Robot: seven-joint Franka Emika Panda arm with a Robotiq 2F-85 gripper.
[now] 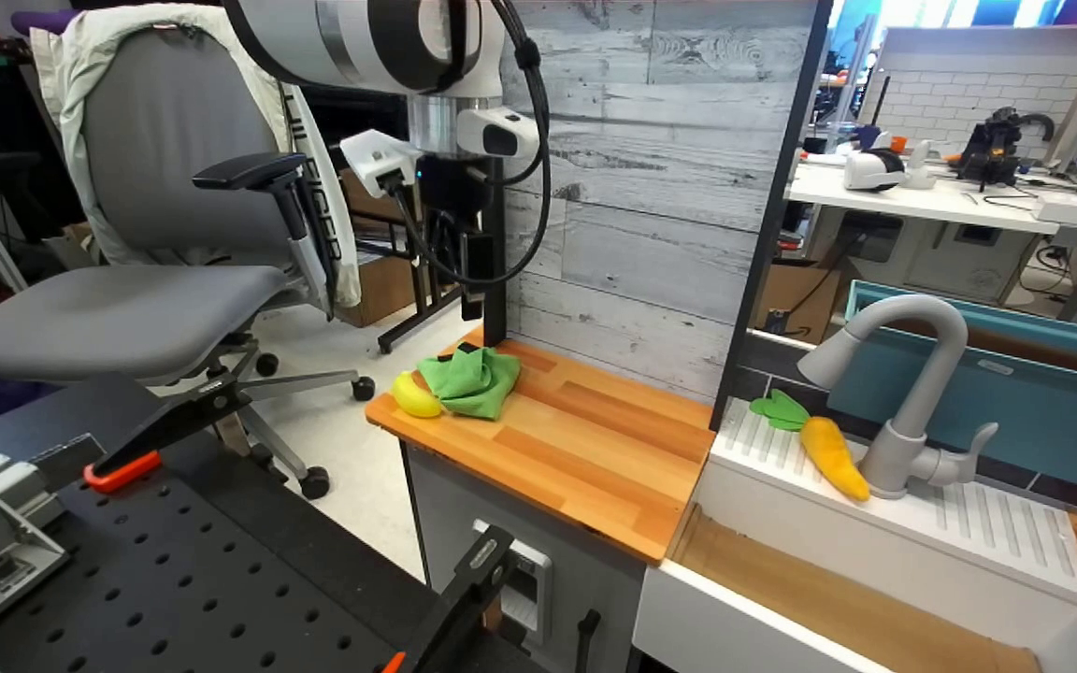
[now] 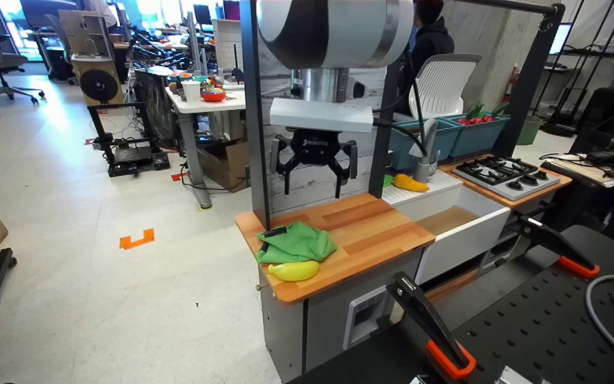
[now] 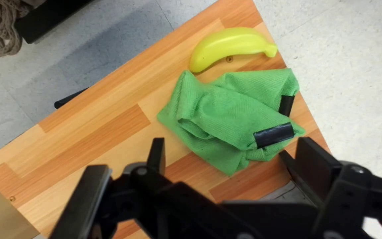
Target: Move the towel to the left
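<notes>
Gripper (image 2: 312, 189), spread wide and holding nothing, hangs at upper centre in an exterior view. The towel (image 3: 224, 114) lies on the wooden counter (image 3: 111, 122), right of centre in the wrist view. I'd descend onto its bunched middle — clear of the banana (image 3: 232, 43) higher in that frame — and pinch deep.

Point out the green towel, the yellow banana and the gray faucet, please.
Green towel (image 3: 224, 114): wrist view, on its crumpled middle.
Yellow banana (image 3: 232, 41): wrist view, on its curved body.
Gray faucet (image 1: 931, 383): in an exterior view, on its neck.
</notes>
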